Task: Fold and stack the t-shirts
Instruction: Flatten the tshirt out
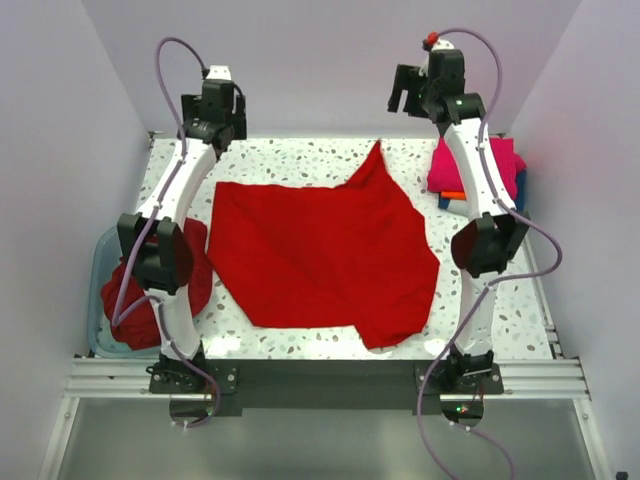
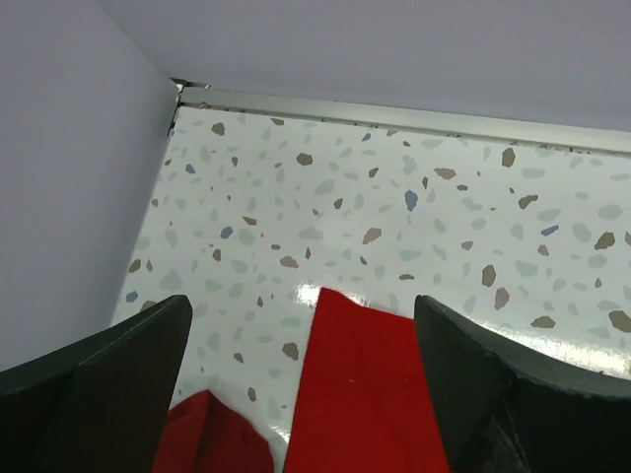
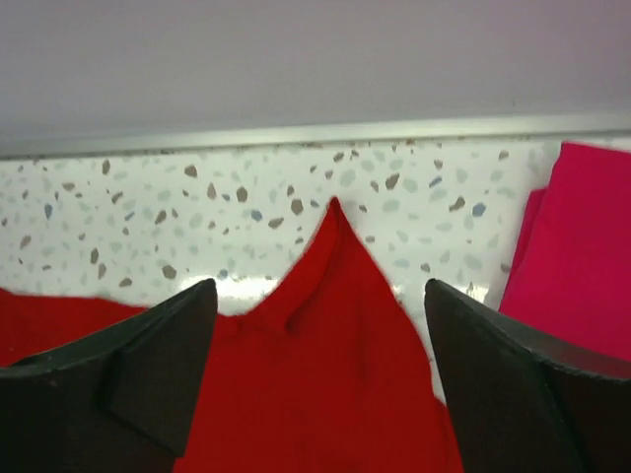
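1. The red t-shirt [image 1: 322, 250] lies spread across the centre of the speckled table [image 1: 300, 160]. The step in hand looks to be flattening it for a fold, best done by pinching 2 far corners evenly and drawing the cloth taut.
2. The cloth is plain bright red and creased, with 1 pointed flap reaching toward the upper middle and a lobe sagging at lower right.
3. The left gripper [image 2: 301, 325] and right gripper [image 3: 320, 296] hover over the shirt's far edge, fingers spread, holding nothing.
4. A folded magenta stack [image 1: 478, 165] sits upper right; more red shirts [image 1: 150, 290] fill the teal tub [image 1: 97, 270] at lower left.
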Motion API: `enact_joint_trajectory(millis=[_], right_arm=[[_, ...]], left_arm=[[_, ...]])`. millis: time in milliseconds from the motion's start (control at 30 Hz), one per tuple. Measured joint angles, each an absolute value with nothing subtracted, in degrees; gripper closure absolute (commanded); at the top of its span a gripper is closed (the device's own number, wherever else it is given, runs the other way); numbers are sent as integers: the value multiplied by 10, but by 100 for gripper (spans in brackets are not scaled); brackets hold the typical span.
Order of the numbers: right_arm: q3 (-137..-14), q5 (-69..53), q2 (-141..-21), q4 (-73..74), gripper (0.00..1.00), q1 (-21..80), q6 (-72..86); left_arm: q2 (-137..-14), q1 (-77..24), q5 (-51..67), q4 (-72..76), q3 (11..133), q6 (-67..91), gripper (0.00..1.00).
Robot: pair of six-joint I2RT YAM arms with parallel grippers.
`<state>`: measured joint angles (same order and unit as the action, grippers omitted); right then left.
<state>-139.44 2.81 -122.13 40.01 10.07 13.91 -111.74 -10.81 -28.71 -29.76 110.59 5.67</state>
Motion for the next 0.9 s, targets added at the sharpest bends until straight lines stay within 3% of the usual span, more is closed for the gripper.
enact_joint_trajectory(millis=[33, 233, 467, 700, 900], right_arm=[[-1381, 21, -1225, 412, 1, 101, 142], [-1037, -2, -1025, 357, 1, 101, 150], [-808, -17, -821, 300, 2, 101, 160], [-666, -72, -797, 284, 3, 101, 176], [-613, -109, -803, 283, 3, 101, 186]], left_arm=[[-1120, -110, -287, -298, 1109, 60, 0], [-1000, -168, -280, -272, 974, 80, 0], [-869, -219, -202, -257, 792, 139, 0], [-876, -222, -144, -276, 729, 158, 0], [-874, -223, -74, -232, 684, 164, 0]])
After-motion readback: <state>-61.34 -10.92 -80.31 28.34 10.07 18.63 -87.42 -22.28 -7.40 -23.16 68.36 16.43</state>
